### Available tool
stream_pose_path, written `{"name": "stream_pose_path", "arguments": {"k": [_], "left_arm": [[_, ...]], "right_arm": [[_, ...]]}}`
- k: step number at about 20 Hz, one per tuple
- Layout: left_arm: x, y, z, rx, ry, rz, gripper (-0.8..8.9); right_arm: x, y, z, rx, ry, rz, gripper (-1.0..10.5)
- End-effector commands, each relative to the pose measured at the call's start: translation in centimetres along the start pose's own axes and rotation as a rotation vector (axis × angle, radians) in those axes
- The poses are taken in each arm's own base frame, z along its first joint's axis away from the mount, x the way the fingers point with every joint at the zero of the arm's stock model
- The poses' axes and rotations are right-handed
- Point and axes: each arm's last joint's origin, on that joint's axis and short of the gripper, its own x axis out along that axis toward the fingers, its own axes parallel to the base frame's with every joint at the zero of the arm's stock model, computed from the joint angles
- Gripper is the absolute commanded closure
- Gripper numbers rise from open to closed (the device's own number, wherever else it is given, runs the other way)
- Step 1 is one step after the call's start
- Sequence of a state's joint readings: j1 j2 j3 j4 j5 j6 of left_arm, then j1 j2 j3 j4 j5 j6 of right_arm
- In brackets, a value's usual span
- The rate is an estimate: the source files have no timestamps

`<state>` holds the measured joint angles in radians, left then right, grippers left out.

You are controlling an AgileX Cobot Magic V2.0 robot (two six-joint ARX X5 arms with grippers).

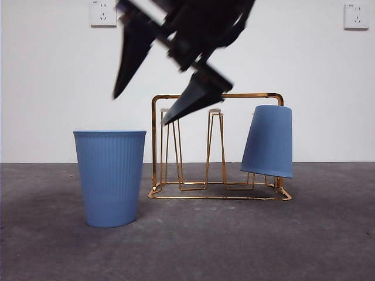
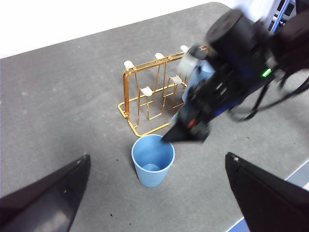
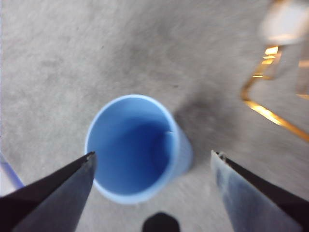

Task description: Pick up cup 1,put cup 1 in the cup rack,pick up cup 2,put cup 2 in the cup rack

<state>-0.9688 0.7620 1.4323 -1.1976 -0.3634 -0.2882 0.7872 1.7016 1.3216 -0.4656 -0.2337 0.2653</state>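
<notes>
We record, at the left of the front view, an upright blue ribbed cup [image 1: 110,177] standing mouth-up on the grey table [image 1: 53,246], apart from the rack and nearer the camera. Above it, and between it and the rack, the right gripper [image 1: 143,110] hangs in the air with its two black jaws spread wide and holding nothing. Its own wrist view looks straight down into that same cup's open mouth, the jaws parted to either side of it and clear of the rim.

Next to the right we note the cup rack [image 1: 218,147], gold wire with an arch handle and upright pegs, standing on the table. The pegs near its middle are bare.

At the rack's right end a second blue cup [image 1: 269,140] sits inverted over a peg, tilted slightly.

The left gripper [image 2: 157,181] is seen only in its own wrist view: it is held high and well back from the cup and rack, jaws wide apart and empty.

Two wall sockets [image 1: 103,13] sit on the white wall behind.
</notes>
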Motion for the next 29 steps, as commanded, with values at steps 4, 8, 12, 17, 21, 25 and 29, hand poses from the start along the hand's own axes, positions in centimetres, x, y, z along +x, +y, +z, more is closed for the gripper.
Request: {"name": "stream_pose_path", "arguments": {"k": [4,8,12,17,21,25,29], "left_arm": [[0.0,0.1,-0.2,0.002,0.013,0.007,3.46],[0.0,0.0,-0.2,0.002,0.012,0.007,3.46],[0.1,0.0,-0.1,-0.009,0.004,-0.003,3.46],[0.1,-0.3,0.5,-0.045,-0.041,-0.056,3.46],[0.0,-0.8,1.5,-0.083,-0.122,-0.143,3.46],[0.0,-1.2,3.0,-0.125,-0.247,-0.204,3.45],[0.9,-2.6,5.4,-0.154,-0.385,-0.346,3.43]], "right_arm": [[3.7,-0.6,-0.9,0.04,0.041,-0.072,5.4],[5.3,-1.2,-1.4,0.049,0.069,-0.104,7.5],[5.6,-1.2,-1.3,0.045,0.054,-0.098,8.8],[5.5,-1.2,-1.3,0.027,0.057,-0.099,9.6],[2.0,-0.1,-0.3,-0.022,-0.009,-0.081,9.6],[-8.8,2.6,1.4,-0.104,-0.313,-0.094,9.6],[-21.3,4.9,0.0,-0.194,-0.708,-0.089,9.6]]}}
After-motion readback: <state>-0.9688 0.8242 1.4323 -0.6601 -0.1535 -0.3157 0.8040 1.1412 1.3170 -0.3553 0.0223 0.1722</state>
